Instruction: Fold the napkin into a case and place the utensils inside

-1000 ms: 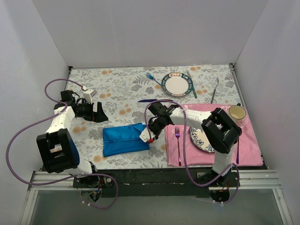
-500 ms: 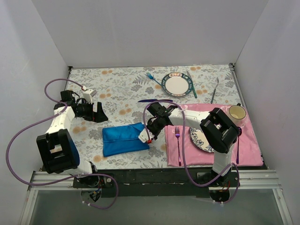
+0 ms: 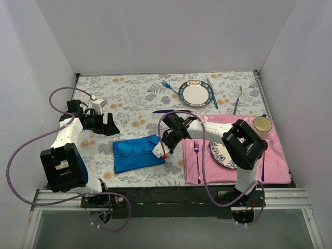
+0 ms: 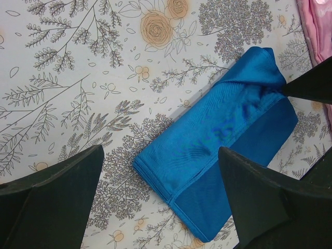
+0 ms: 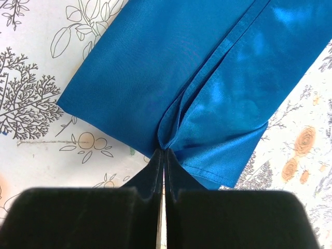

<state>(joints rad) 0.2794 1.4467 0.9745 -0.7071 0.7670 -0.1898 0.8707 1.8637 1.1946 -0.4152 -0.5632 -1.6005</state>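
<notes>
The napkin (image 3: 136, 154) lies folded as a narrow blue case (image 4: 218, 129) on the flowered tablecloth. My right gripper (image 3: 159, 150) is at its right end, shut, with a puckered fold of the top layer (image 5: 207, 98) pinched at its fingertips (image 5: 163, 153). My left gripper (image 3: 107, 125) hovers open to the upper left of the case, apart from it; its fingers (image 4: 52, 202) frame the case's left end. The light-blue fork (image 3: 167, 85) lies beside the round plate. The dark purple knife (image 3: 165, 111) lies just behind the right arm.
A teal-rimmed plate (image 3: 196, 94), a teal knife (image 3: 212, 93) and a grey utensil (image 3: 237, 101) lie at the back. The pink placemat (image 3: 238, 174) at right carries a magenta fork (image 3: 196, 151), a patterned plate (image 3: 220, 154) and a cup (image 3: 262, 124).
The right gripper's jaws have closed on the cloth at the case's right end, and it has shifted slightly left. The left arm has not moved.
</notes>
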